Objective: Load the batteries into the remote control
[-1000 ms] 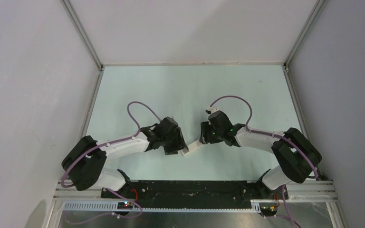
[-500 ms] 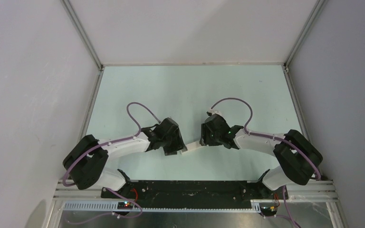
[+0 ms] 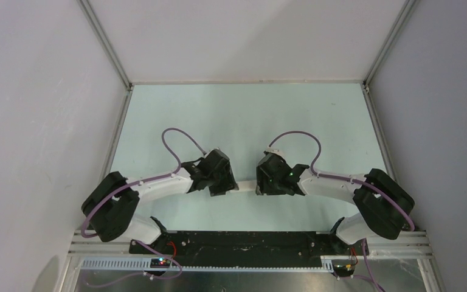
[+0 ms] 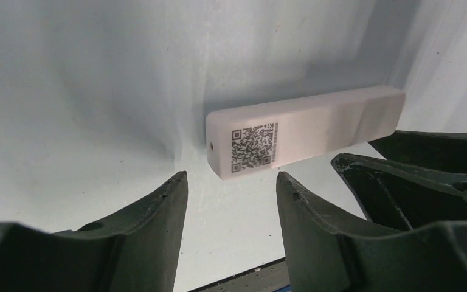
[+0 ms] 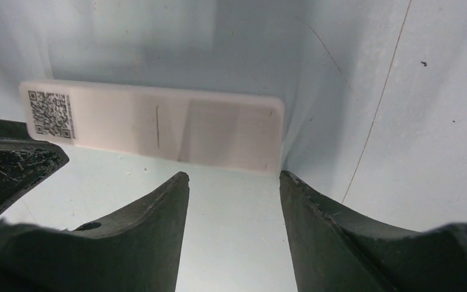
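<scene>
The left gripper (image 4: 228, 182) stood with fingers spread, grasping nothing, and the right gripper (image 5: 234, 182) likewise. Just beyond both pairs of fingertips, the white remote control (image 4: 304, 131) lay flat between them on the pale table (image 3: 237, 115), QR label facing up.

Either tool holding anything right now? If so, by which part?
Nothing is held. The left tool and right tool both stand open and empty; the remote control lies on the table just beyond their fingertips.
</scene>
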Motion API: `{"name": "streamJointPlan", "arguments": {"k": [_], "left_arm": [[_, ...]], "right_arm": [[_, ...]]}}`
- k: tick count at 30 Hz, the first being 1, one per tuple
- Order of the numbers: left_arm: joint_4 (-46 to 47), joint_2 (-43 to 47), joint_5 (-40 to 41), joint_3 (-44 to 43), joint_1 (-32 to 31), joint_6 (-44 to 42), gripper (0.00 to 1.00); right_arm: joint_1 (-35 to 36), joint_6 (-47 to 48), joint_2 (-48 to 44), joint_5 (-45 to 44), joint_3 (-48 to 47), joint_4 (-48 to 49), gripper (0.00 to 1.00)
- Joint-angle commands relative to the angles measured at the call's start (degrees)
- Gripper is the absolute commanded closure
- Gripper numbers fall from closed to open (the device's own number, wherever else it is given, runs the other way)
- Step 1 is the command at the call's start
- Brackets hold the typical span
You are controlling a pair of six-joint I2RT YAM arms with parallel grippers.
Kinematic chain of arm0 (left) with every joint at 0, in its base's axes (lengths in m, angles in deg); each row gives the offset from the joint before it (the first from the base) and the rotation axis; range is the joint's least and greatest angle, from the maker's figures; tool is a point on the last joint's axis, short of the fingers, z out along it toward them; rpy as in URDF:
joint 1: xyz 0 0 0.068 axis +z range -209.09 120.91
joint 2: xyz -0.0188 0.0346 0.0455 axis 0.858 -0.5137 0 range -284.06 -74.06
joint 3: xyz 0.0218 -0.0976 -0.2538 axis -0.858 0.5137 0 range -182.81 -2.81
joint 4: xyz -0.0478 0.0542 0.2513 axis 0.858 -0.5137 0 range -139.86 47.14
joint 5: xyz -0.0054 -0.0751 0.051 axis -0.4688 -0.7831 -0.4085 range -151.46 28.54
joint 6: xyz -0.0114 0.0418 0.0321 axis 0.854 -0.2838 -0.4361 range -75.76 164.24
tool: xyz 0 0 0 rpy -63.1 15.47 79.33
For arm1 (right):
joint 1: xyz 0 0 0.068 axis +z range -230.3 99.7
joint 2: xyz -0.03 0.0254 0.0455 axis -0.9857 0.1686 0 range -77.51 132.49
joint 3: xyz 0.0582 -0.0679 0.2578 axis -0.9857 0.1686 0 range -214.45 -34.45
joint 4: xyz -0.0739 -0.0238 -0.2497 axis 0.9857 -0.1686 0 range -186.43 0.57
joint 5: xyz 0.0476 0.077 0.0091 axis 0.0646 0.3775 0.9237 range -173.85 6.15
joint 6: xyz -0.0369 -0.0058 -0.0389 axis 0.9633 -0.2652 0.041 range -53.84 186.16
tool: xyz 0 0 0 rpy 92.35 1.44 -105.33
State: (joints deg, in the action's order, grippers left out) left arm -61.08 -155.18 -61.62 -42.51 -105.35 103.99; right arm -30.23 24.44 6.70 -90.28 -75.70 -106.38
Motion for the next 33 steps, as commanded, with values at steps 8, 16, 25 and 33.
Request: {"name": "streamJointPlan", "arguments": {"k": [8, 16, 25, 33], "left_arm": [[-2.56, -3.38, 4.38, -5.97, -0.19, -5.48, 0.41], [-3.64, -4.49, 4.84, -6.71, -0.23, -5.99, 0.41], [-3.83, -5.10, 3.98, -6.37, -0.21, -5.77, 0.46], [-3.87, -4.89, 3.48, -5.91, -0.19, -5.69, 0.47]], "right_arm": [[-1.87, 4.80, 2.39, -4.99, -2.56, -10.69, 0.37], [-4.61, 6.86, -1.68, -1.19, -3.33, -9.75, 0.35], [-4.85, 9.99, 0.91, -0.90, -6.09, -7.87, 0.40], [-4.97, 10.59, -0.30, 1.21, -7.85, -6.95, 0.36]]}}
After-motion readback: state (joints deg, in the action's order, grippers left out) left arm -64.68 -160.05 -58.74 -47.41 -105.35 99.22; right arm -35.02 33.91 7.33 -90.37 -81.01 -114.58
